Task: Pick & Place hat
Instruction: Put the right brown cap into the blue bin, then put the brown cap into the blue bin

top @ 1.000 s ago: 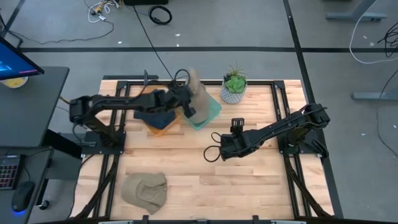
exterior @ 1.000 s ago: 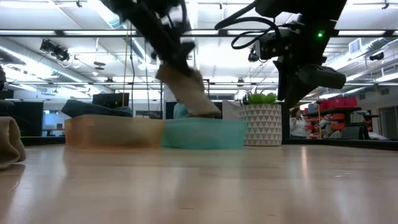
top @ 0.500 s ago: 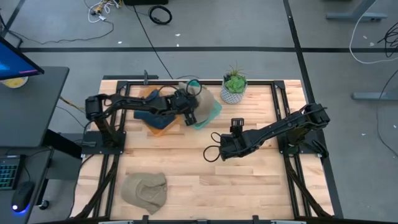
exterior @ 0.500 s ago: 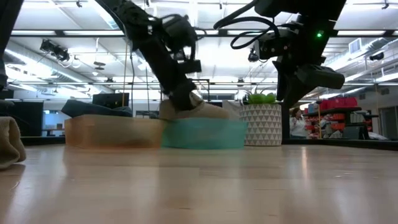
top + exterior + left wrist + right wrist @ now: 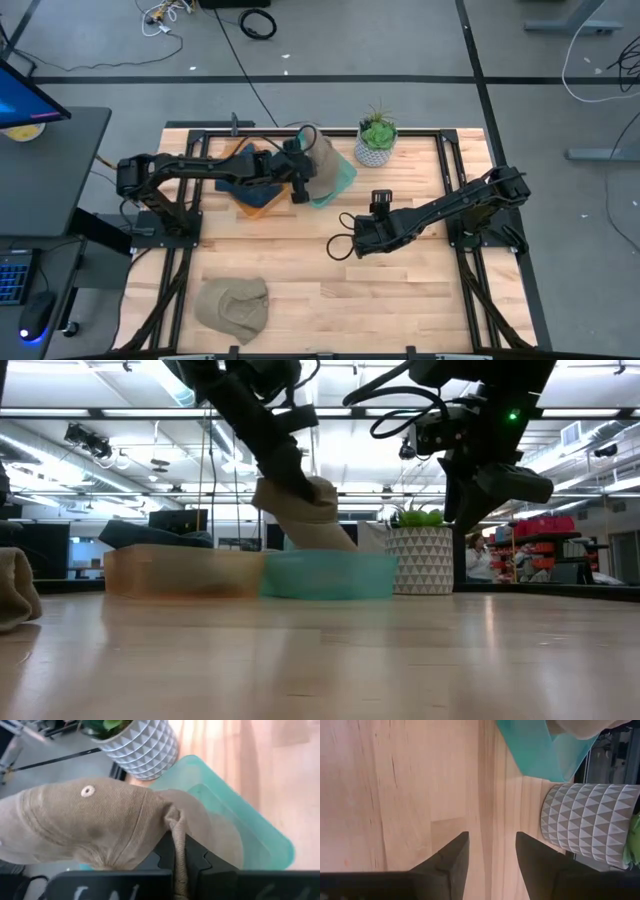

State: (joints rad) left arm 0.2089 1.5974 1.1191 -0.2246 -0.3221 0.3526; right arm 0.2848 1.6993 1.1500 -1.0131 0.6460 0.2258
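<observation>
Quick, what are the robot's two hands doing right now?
Left gripper: shut on the tan hat, above the teal bin.
Right gripper: open, holding nothing, above the table.

I count two tan hats: one hat [image 5: 314, 150] is over the teal bin [image 5: 338, 178], and a second hat [image 5: 232, 305] lies on the table [image 5: 400, 290] near its front left corner. I see two bins, the teal one and an orange bin [image 5: 252, 205] touching it, with a dark blue cloth [image 5: 245, 188] inside. There is one potted plant [image 5: 376, 140]. I have two arms, so two grippers: the left gripper [image 5: 300, 182] and the right gripper [image 5: 374, 214].
</observation>
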